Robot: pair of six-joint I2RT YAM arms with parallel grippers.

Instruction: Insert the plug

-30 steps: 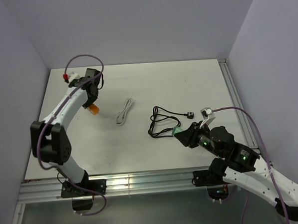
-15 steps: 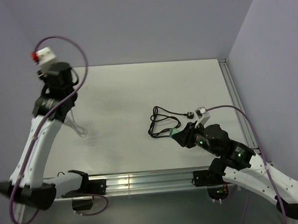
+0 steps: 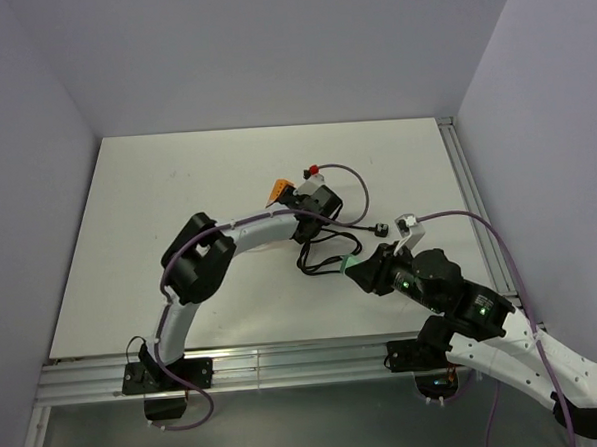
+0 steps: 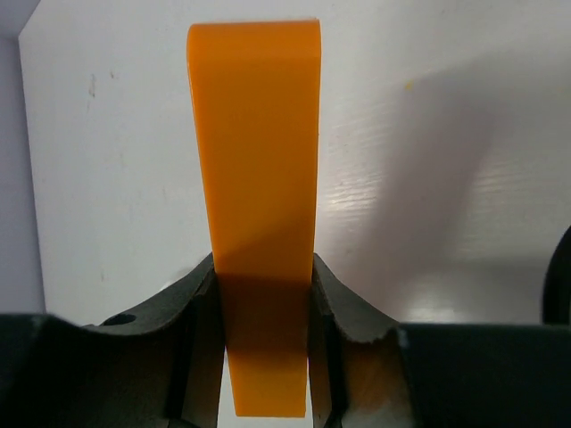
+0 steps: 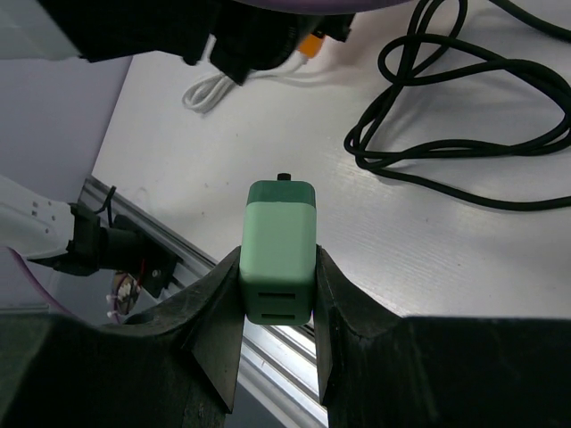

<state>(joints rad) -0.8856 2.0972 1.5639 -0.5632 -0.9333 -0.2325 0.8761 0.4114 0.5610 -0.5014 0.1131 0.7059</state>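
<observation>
My left gripper [image 4: 264, 272] is shut on a flat orange bar [image 4: 256, 143] that sticks out well past the fingertips over the white table. In the top view this orange bar [image 3: 277, 192] sits at the table's centre, just left of the black cable [image 3: 325, 247]. My right gripper [image 5: 278, 267] is shut on a green adapter block [image 5: 279, 241] with two slots in its near face. In the top view the green block [image 3: 352, 265] hovers beside the cable's coil. The cable's black plug [image 3: 380, 228] lies on the table just behind the right gripper.
A coiled white cable [image 5: 214, 89] lies beyond the green block, mostly under the left arm. An aluminium rail [image 3: 286, 364] runs along the table's near edge. Purple walls close in the left, back and right sides.
The left arm has swung from the far left of the table to its centre, carrying the orange bar toward the black cable. The right arm has barely moved.
</observation>
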